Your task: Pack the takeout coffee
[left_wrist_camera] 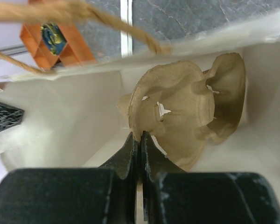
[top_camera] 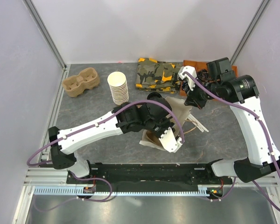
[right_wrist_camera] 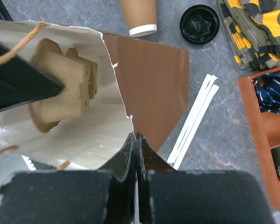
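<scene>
The left pincer (left_wrist_camera: 139,136), clamped on the carrier (left_wrist_camera: 186,112), holds it inside the bag (left_wrist_camera: 56,116); the right pincer (right_wrist_camera: 136,137) grips the bag's rim. Next, probably: seat it flat, release.

Grey table (top_camera: 84,112). Left arm reaches to the centre, left end effector (top_camera: 171,142) down at the mouth of a paper bag (top_camera: 179,109), a brown piece (top_camera: 152,137) showing in the opening. Right arm bends in from the right, right end effector (top_camera: 192,100) at the bag's far edge. Stack of paper cups (top_camera: 117,87) and a pulp cup carrier (top_camera: 80,81) far left. Camo cloth (top_camera: 157,74) at the back, orange tray (top_camera: 198,66) partly hidden by the right arm. White sticks (top_camera: 199,125) just right of the bag.
</scene>
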`<state>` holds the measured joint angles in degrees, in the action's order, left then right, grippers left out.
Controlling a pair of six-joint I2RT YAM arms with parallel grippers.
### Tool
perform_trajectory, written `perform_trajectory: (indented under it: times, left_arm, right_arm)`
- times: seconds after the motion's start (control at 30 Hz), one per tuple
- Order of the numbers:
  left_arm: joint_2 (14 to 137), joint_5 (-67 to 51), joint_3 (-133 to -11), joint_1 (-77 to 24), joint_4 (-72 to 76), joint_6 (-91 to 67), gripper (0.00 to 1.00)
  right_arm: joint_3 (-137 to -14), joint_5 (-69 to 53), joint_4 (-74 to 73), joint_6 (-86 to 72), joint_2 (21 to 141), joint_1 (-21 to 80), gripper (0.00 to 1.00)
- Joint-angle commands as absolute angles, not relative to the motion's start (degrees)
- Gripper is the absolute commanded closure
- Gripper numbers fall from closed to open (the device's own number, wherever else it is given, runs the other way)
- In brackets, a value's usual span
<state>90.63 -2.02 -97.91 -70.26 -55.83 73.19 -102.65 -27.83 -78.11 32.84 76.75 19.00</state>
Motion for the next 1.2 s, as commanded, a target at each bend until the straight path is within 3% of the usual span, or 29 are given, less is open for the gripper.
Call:
perform_trajectory:
  times: [0.0,0.33,0.53,0.87,1.17]
  left_arm:
    - [92.02,-8.34,-97.47,-68.21,-55.20,69.87,0.93]
    - [95.45,-11.16,-97.03,-64.95,-53.61,71.19,0.92]
    - [97.64,-12.48,-97.91,-63.46,-53.61,71.54,0.85]
    - [97.12,-14.41,-105.97,-62.67,-53.35,71.37,0.30]
    - [92.11,-18.71,-113.02,-64.25,-54.49,66.54,0.05]
  right_arm:
    - [-102.39,-30.41,-79.72,34.54,76.11,19.25,1.00]
    - [-99.58,-30.76,-79.89,34.28,77.25,19.34,1.00]
    - [-98.18,-31.11,-79.89,33.75,77.61,19.34,1.00]
    - [-96.24,-30.68,-79.81,34.98,77.87,19.25,1.00]
    - [-93.78,-27.34,-78.58,37.18,77.96,18.90,1.00]
